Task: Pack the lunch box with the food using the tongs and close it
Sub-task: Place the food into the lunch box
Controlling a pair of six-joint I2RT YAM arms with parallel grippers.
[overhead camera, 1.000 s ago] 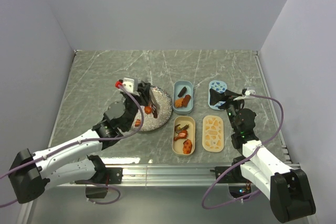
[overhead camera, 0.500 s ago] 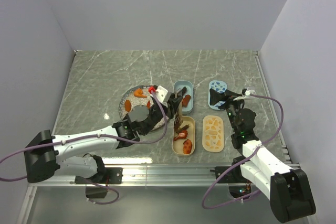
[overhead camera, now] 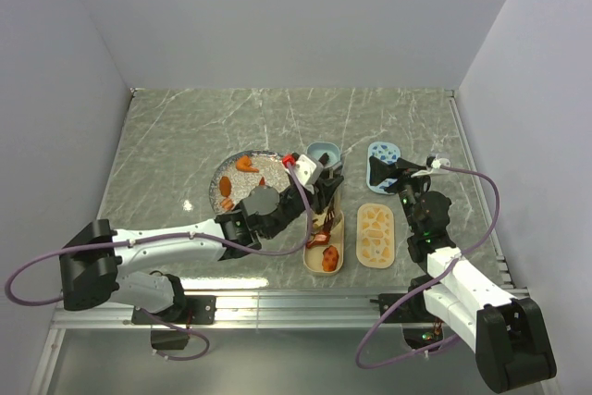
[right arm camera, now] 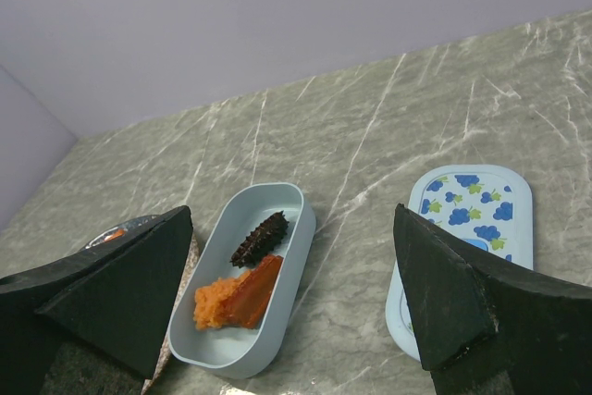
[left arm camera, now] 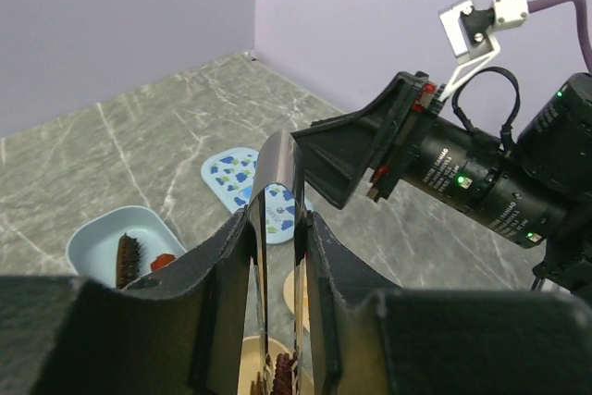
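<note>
My left gripper [left arm camera: 277, 228] is shut on the metal tongs [left arm camera: 275, 173], reaching over the beige tub [overhead camera: 325, 264]. A dark brown chunk of food [left arm camera: 280, 375] shows between the tong tips, low over that tub. Orange and reddish pieces [overhead camera: 329, 261] lie in the tub. The blue tub [right arm camera: 242, 293] holds a dark spiky piece [right arm camera: 260, 238] and an orange piece [right arm camera: 237, 295]. More orange food [overhead camera: 245, 164] lies on the speckled plate [overhead camera: 263, 171]. My right gripper [right arm camera: 291, 219] hangs open near the blue lid [right arm camera: 469, 228], holding nothing.
A beige lid [overhead camera: 376, 234] lies right of the beige tub, and the blue patterned lid [overhead camera: 382, 154] lies behind it. The left arm [overhead camera: 185, 242] stretches across the plate's near side. Grey walls close in the table on three sides.
The left arm has swung right from the plate, carrying the tongs over to the beige tub. The plate is mostly uncovered now. The right arm has not moved.
</note>
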